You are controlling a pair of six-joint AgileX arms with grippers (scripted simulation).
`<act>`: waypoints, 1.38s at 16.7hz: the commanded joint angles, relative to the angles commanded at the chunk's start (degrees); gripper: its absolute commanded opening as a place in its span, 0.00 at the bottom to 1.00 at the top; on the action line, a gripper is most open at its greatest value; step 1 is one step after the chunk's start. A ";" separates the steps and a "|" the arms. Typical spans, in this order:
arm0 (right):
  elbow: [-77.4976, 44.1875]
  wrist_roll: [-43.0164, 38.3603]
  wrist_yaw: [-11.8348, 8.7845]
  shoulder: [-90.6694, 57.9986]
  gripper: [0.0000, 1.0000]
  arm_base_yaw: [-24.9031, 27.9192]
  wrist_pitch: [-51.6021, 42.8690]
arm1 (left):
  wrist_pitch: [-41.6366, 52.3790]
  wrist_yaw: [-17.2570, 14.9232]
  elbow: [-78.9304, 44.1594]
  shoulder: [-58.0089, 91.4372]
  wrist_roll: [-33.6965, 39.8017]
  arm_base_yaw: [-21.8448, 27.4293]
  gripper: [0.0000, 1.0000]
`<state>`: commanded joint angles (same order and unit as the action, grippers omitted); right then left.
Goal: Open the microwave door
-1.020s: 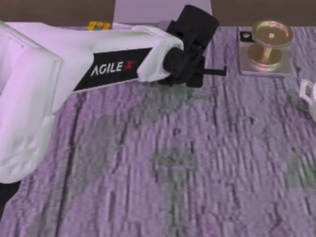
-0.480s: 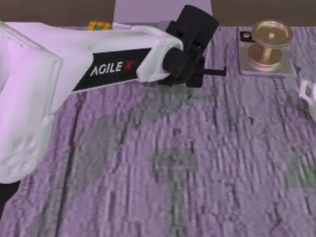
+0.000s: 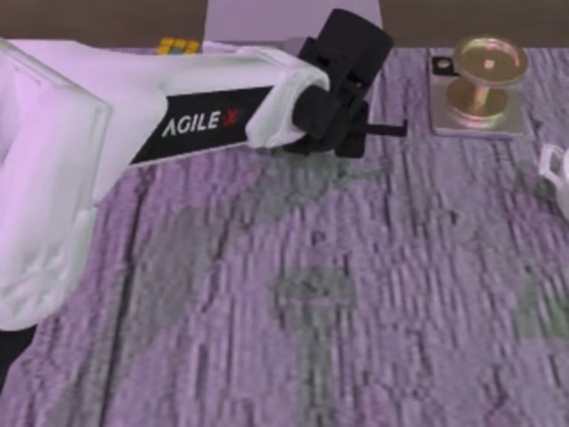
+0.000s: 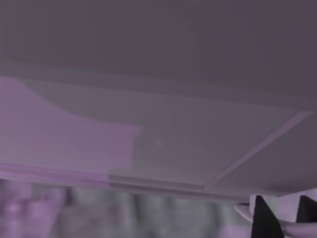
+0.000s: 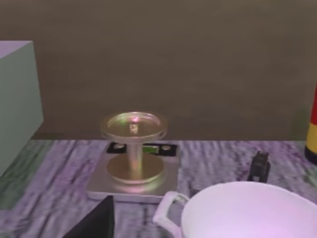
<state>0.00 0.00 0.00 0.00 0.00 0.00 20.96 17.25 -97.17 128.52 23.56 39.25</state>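
A purple-grey wood-grain desk [image 3: 373,294] fills the top view, with a dark brown wall behind it at twelve o'clock. The microwave [image 3: 293,16] sits at the far edge, at about twelve o'clock, its plain lavender top just showing above the left arm. The left arm reaches across from nine o'clock, and its black left claw [image 3: 391,130] is right in front of the microwave, a thin dark finger sticking out toward three o'clock. Whether that claw is apart or together cannot be told from these views. In the left wrist view, the microwave door [image 4: 198,144] fills almost everything, a flat pale grey panel seen very close, with a thin raised line running slantwise across it; two dark fingertips [image 4: 262,220] show at the corner of that view, below the panel.

At about one o'clock stands a gold round scale [image 3: 480,84] on a square grey base, well apart from the microwave. A small coloured cube [image 3: 178,44] peeks out at eleven o'clock behind the left arm. The right arm stays out of the top view; its right wrist view shows the scale [image 5: 132,158], a white pot [image 5: 247,210] and a small dark object [image 5: 259,166] on the desk, but the right claw's own state cannot be told.
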 joint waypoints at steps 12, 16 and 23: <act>0.00 0.00 0.00 0.00 1.00 0.00 0.00 | -0.61 -0.98 1.54 -0.37 -0.81 0.26 0.00; 0.00 0.00 0.00 0.00 1.00 0.00 0.00 | -3.04 -2.52 4.52 -2.87 -3.27 -0.49 0.00; 0.00 0.00 0.00 0.00 1.00 0.00 0.00 | -3.16 -2.74 5.14 -2.99 -3.68 -0.59 0.00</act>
<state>0.00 0.00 0.00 0.00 0.00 0.00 17.80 14.51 -92.03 125.53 19.88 38.66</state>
